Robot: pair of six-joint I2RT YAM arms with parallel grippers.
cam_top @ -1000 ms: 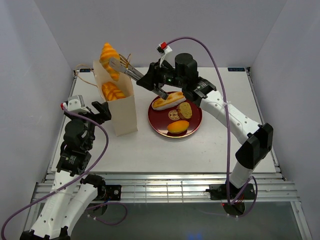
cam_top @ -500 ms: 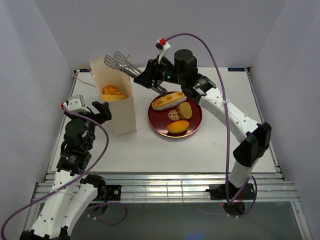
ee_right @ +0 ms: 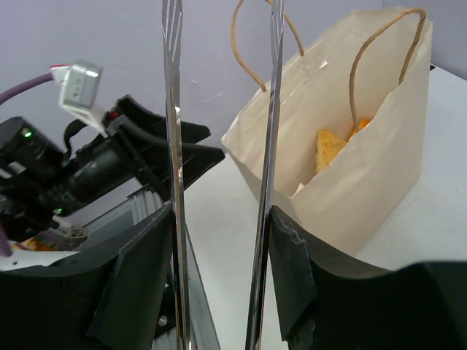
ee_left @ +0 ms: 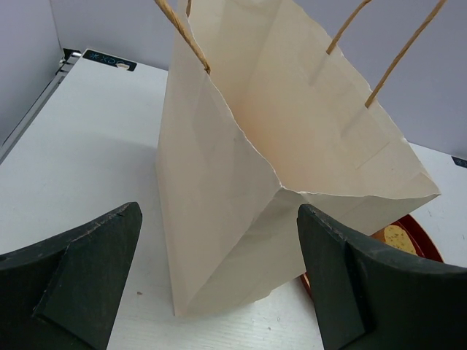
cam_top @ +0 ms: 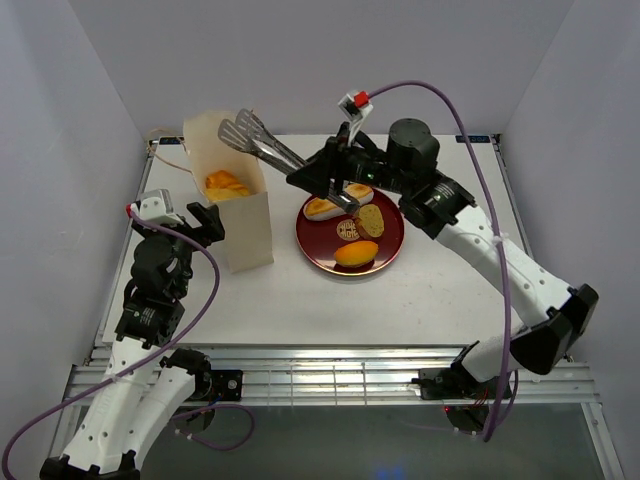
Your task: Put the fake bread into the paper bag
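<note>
Some fake bread (cam_top: 226, 184) lies in the paper bag (cam_top: 243, 225), and three pieces wait on the red plate (cam_top: 389, 250).
The tall bag stands just beyond the wide-apart fingers of the left gripper (ee_left: 219, 284). The right gripper (cam_top: 320, 178) squeezes the silver tongs (cam_top: 250, 130) near the bag's top. The tongs' blades are a little apart and hold nothing. The bread looks light, hard and slippery, so pinch each piece across its middle.

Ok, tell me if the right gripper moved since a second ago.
Yes. The right gripper, holding the tongs, has shifted right, away from the bag, toward the plate.
</note>
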